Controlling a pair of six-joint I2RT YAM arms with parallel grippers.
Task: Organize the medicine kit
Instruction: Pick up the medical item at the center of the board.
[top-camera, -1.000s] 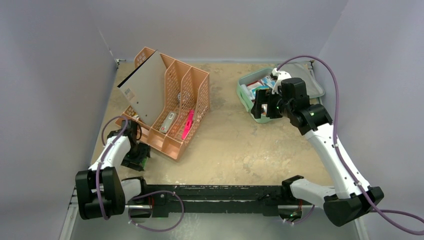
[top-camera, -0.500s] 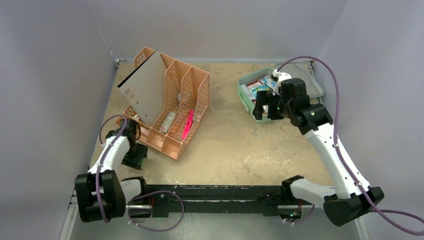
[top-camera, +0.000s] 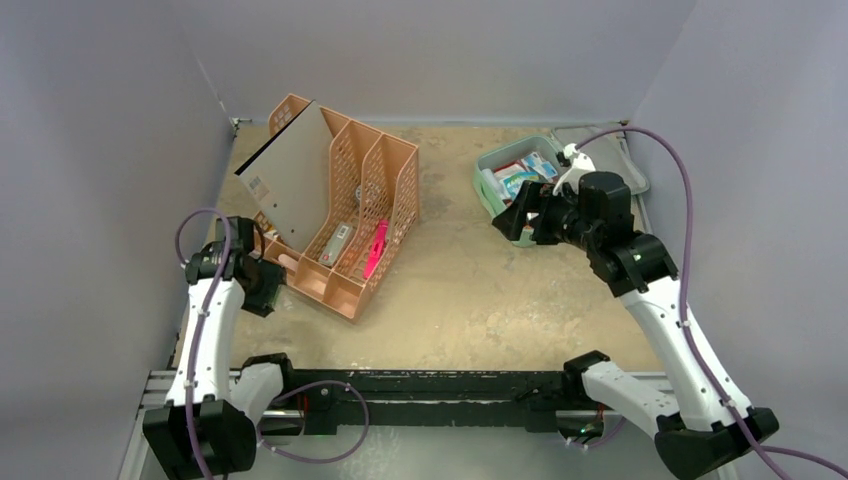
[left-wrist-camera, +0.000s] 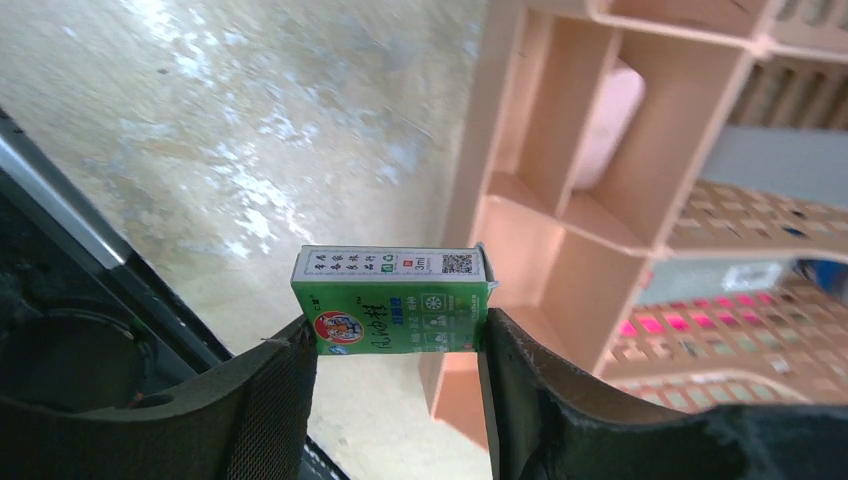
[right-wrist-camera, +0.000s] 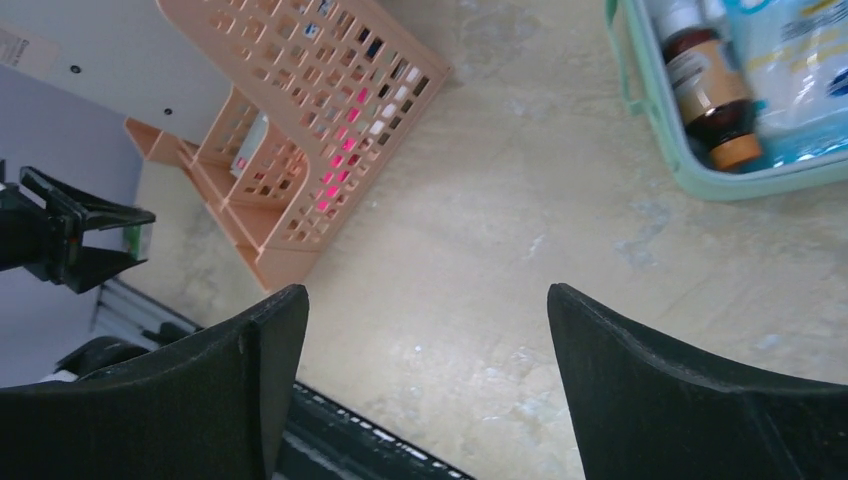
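**A:** Far left: what do the left jaws carry?

**B:** The left jaws are clamped on a small green carton (left-wrist-camera: 392, 300), gripped by its two short ends. Its white face, with printed text and a square code, is turned sideways. The carton is held off the tabletop (top-camera: 470, 290), just beside the near-left end of the orange mesh rack (top-camera: 345, 200).

**A:** Contents of the rack?

**B:** Left compartment: a grey board (top-camera: 290, 180), leaning steeply, with a label at its lower corner. Middle compartment: a small pale box (top-camera: 337, 240) lying at the bottom. Right compartment: a pink item (top-camera: 376, 248), kind not discernible. The left wrist view also shows a pale pink object (left-wrist-camera: 612, 120) in one low front pocket.

**A:** And the medicine kit?

**B:** The medicine kit (right-wrist-camera: 640, 120), mint-green, lies open at the far right of the tabletop, well apart from the rack. Its grey-lined lid (top-camera: 622, 165) lies flat behind it. Inside: a brown bottle (right-wrist-camera: 712, 85) with an orange cap, lying on its side along one wall, and blue-and-white packets (right-wrist-camera: 800, 60) beside it. The labels are illegible.

**A:** The right jaws?

**B:** The right jaws stand wide apart with nothing between them. They are above bare tabletop, just off the kit's near-left edge.
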